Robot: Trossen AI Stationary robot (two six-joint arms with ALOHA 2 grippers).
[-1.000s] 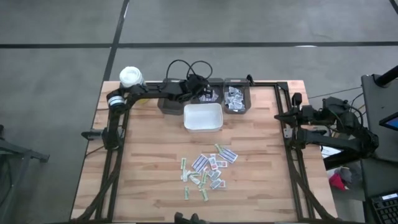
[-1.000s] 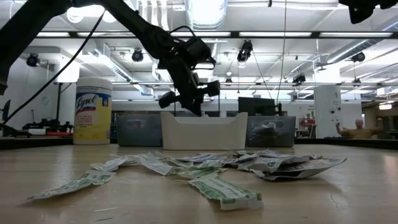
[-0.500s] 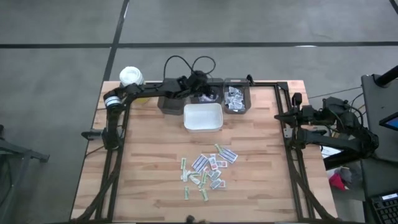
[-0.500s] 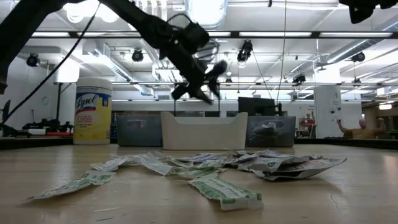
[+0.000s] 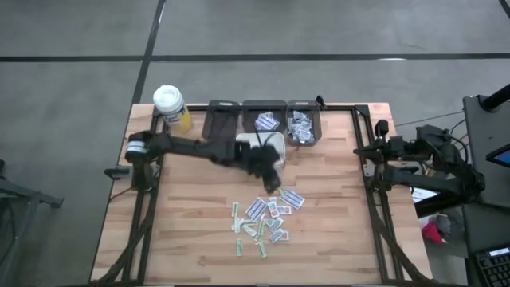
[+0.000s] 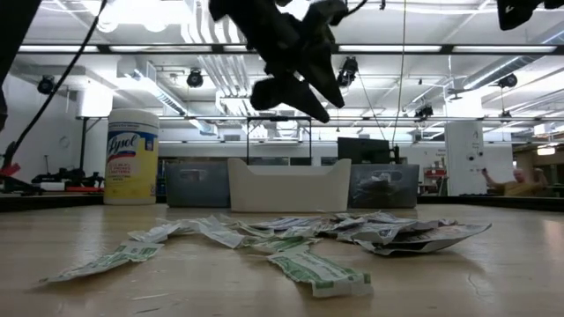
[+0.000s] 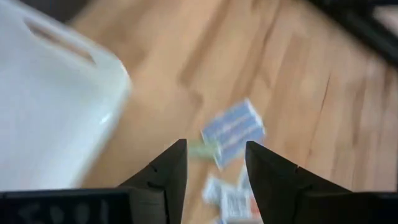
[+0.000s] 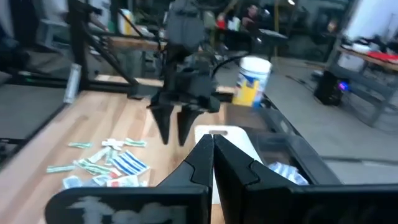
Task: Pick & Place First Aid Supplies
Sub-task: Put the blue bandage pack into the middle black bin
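Observation:
The first aid supplies (image 5: 267, 217) lie in a loose pile of small flat packets on the wooden table, also visible in the low view (image 6: 308, 242). My left gripper (image 5: 272, 177) hangs open above the table between the white tray (image 5: 253, 142) and the pile, fingers pointing down, nothing between them (image 7: 214, 171). Beyond its fingertips lies a blue-striped packet (image 7: 234, 129). My right gripper (image 8: 212, 163) waits shut at the table's right edge (image 5: 373, 148).
Three dark bins stand at the far edge: the left bin (image 5: 220, 121), the middle bin (image 5: 264, 121) and the right bin (image 5: 303, 124), the last two with packets inside. A yellow bottle with a white cap (image 5: 170, 104) stands at the far left corner.
My left gripper has opened over the far bins. It has then swung toward the table's near edge, past the white tray, and now hangs above the far side of the pile. The pile has not moved.

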